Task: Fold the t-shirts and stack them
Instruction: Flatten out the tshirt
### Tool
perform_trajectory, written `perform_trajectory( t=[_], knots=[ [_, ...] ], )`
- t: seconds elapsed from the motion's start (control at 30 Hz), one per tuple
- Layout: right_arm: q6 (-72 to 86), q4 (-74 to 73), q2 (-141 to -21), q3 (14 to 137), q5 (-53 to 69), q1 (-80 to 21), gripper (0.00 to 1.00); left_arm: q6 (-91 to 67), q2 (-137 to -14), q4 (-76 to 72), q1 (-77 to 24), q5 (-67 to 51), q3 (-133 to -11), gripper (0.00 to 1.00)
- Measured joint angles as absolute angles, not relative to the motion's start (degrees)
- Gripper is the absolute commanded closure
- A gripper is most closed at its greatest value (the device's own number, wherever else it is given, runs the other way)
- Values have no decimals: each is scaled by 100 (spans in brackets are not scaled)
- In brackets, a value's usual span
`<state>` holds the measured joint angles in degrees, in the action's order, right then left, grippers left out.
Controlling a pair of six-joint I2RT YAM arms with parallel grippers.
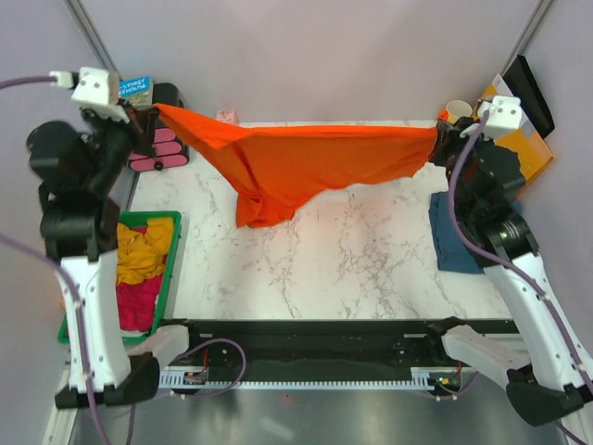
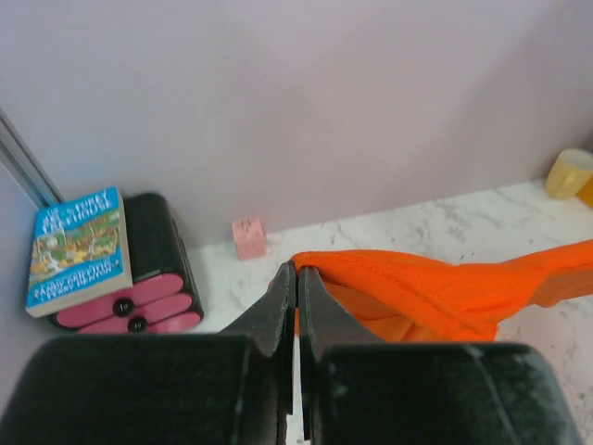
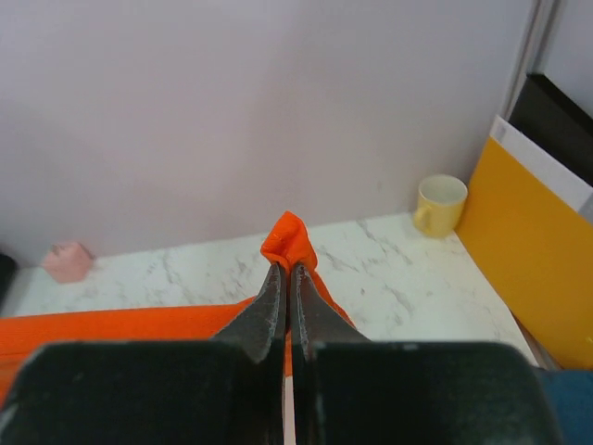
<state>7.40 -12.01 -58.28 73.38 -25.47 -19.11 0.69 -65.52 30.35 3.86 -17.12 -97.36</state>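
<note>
Bright, even light; a faint soft shadow on the marble table beneath the orange t-shirt. Wrist views softer, nearest foreground blurred.
</note>
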Motion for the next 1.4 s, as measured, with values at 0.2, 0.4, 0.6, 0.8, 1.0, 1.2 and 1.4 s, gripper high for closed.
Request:
perform_trajectory(
  t=[0.2, 0.4, 0.6, 0.8, 1.0, 1.2, 1.4],
  knots=[
    [650, -1415, -5019, 7679, -2565, -2453, 100, -54, -5186, 3341, 405, -1839, -9972, 98],
    [480, -1841, -4508, 7824, -2694, -2464, 100, -86, -4641, 3726, 405, -1798, -10385, 98],
    [434, -1876, -4576, 7883, -2851, -2473, 100, -150, -4674, 4010, 436, -1767, -10473, 98],
    [471, -1249, -5061, 7048, -2939, -2338, 100, -145, -5035, 3651, 480, -1962, -9664, 98],
    [987, -672, -6541, 6077, -2491, -1549, 100, -49, -6532, 2998, 480, -2161, -8781, 98],
    [1057, -604, -7098, 6018, -2233, -1509, 100, -40, -7487, 2985, 480, -2156, -8624, 98],
    [932, -434, -7419, 7133, -2235, -1557, 100, -51, -7839, 2873, 480, -2102, -10033, 98]
  ],
)
